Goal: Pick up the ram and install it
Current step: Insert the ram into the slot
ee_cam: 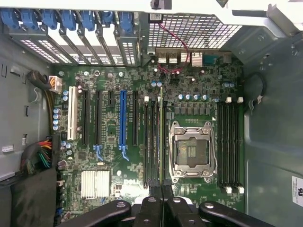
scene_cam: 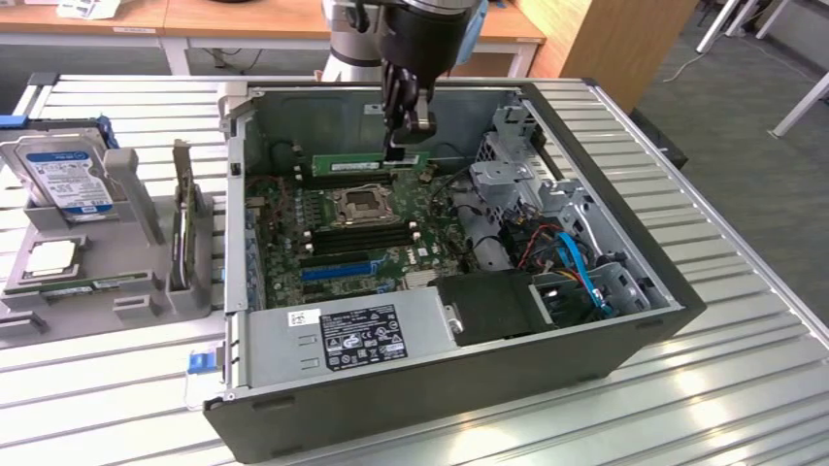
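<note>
**A:** What is the gripper (scene_cam: pixel 408 146) doing?

**B:** Its dark metal fingers are clamped on the ram (scene_cam: pixel 356 163), pinching its upper edge near the end toward the exterior view's right.

**A:** What does the stick look like?

**B:** It's a thin, flat green circuit board, long and narrow, with small black chips along its face. It stands on one long edge inside the open grey steel computer case (scene_cam: pixel 518 388), over the green motherboard (scene_cam: pixel 279 218), just beyond the square metal-framed CPU socket (scene_cam: pixel 359 201).

**A:** Which way does it run?

**B:** Its long axis lies level, left to right across the exterior view, parallel to the black memory slots (ee_cam: pixel 152 142). The wrist camera sees it edge-on, as a slim straight line (ee_cam: pixel 161 132) reaching away from the black fingers (ee_cam: pixel 150 208). There it lies between those slots and the socket, lined up with them.

**A:** Is it seated?

**B:** I cannot tell whether its lower edge touches a slot.
</note>
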Controlling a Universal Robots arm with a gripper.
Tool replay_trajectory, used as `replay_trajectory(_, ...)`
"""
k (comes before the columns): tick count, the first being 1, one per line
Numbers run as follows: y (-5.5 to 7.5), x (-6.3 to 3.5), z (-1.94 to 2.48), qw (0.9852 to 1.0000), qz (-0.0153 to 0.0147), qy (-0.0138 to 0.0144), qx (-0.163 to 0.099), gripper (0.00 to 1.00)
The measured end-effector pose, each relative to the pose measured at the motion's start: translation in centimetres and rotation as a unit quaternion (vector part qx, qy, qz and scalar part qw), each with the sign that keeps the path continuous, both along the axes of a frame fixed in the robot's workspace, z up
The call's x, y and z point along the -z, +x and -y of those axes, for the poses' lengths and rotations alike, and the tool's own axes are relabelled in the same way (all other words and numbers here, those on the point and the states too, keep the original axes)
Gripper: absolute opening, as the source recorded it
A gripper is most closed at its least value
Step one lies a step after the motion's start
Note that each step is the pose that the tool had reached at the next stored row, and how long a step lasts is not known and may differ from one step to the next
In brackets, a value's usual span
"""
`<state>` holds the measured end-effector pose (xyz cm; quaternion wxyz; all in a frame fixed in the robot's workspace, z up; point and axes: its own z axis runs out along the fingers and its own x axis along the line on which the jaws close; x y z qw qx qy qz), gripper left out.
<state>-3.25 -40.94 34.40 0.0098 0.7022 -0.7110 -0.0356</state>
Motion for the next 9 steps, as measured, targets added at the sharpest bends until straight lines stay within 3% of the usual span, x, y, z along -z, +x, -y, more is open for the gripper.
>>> replay_trajectory(9, 0.0, 0.67, 0.0, 1.0, 0.0, 0.0002, 0.0, 0.11)
